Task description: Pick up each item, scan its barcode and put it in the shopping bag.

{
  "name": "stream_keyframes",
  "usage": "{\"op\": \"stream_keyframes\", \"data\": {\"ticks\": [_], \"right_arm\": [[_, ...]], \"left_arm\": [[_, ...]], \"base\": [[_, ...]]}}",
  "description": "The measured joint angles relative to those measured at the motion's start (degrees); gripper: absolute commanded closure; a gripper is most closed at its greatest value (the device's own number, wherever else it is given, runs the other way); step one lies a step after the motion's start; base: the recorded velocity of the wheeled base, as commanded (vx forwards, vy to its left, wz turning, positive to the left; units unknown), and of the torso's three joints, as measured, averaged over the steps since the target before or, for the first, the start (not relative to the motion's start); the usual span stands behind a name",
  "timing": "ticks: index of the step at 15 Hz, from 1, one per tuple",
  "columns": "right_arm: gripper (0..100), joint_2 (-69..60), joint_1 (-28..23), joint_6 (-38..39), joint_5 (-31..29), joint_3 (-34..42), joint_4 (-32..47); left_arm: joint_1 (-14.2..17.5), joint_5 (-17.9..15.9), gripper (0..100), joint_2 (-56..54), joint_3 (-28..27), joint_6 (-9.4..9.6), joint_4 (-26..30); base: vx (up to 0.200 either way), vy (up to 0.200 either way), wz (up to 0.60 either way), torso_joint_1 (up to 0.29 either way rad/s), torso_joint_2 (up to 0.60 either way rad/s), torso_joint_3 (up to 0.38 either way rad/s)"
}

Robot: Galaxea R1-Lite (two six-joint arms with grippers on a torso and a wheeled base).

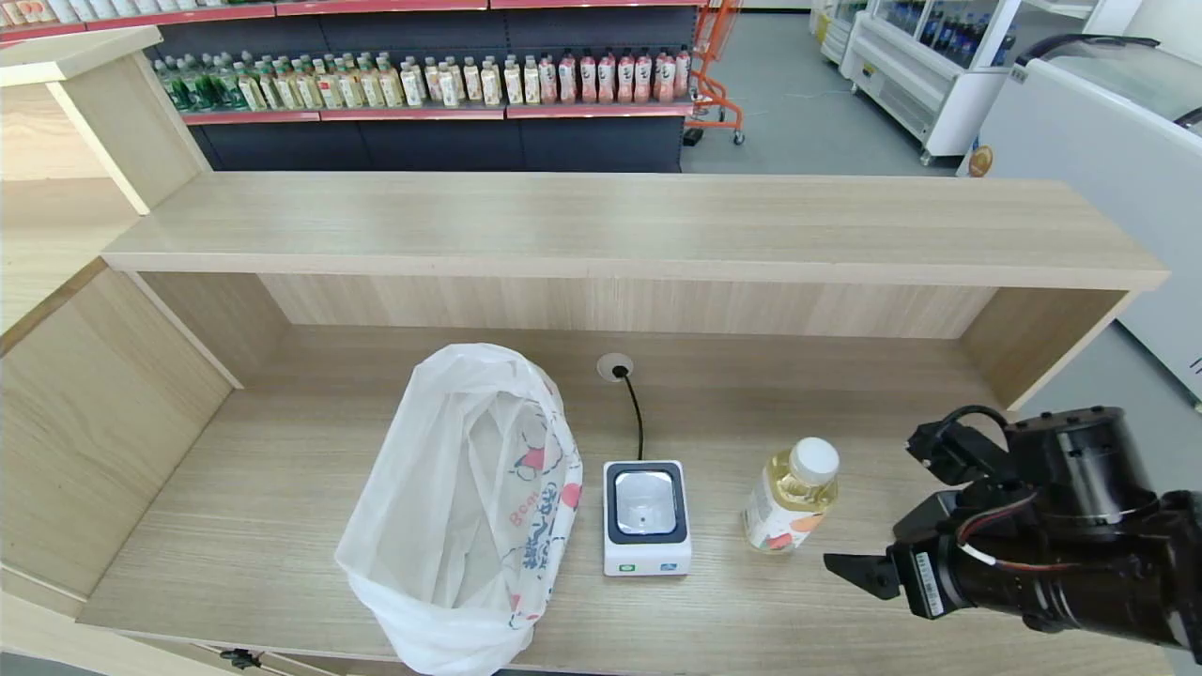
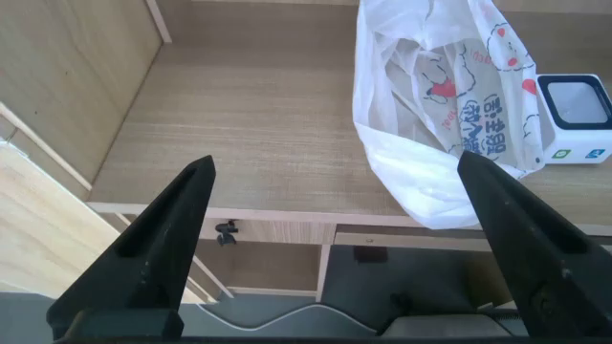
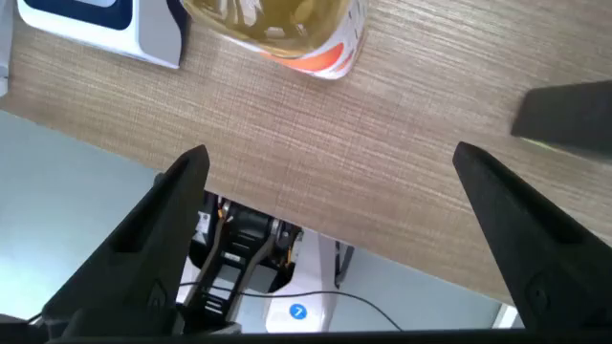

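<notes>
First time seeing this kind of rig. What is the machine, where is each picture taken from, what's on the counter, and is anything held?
This is a two-armed robot at a shop checkout. The large picture is from a camera on its head, looking down at a wooden counter. The other two are from wrist cameras, each looking out between the dark fingers of that arm's gripper. On the counter, from the robot's left to right, stand an open white shopping bag, a small white barcode scanner, and an upright bottle of yellowish drink with a white cap. The left gripper is open above the counter's front edge, beside the bag. The right gripper is open near the bottle. Neither holds anything.
</notes>
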Motion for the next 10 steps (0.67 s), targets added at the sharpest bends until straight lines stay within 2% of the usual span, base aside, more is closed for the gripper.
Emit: {"op": "stream_keyframes", "data": {"ticks": [2, 5, 10], "right_arm": [[0, 5.0, 1.1, 0.0, -1.2, 0.0, -5.0], [0, 12.1, 3.7, 0.1, -6.3, -0.2, -12.9], [0, 20.1, 7.2, 0.0, -7.2, -2.7, -20.9]], "left_arm": [[0.0, 0.0, 0, 0.0, 0.0, 0.02, 0.0], [0.0, 0.0, 0, 0.0, 0.0, 0.02, 0.0], [0.0, 0.0, 0, 0.0, 0.0, 0.02, 0.0]], "base": [[0.0, 0.0, 0.0, 0.0, 0.0, 0.0], [0.0, 0.0, 0.0, 0.0, 0.0, 0.0], [0.0, 0.0, 0.0, 0.0, 0.0, 0.0]]}}
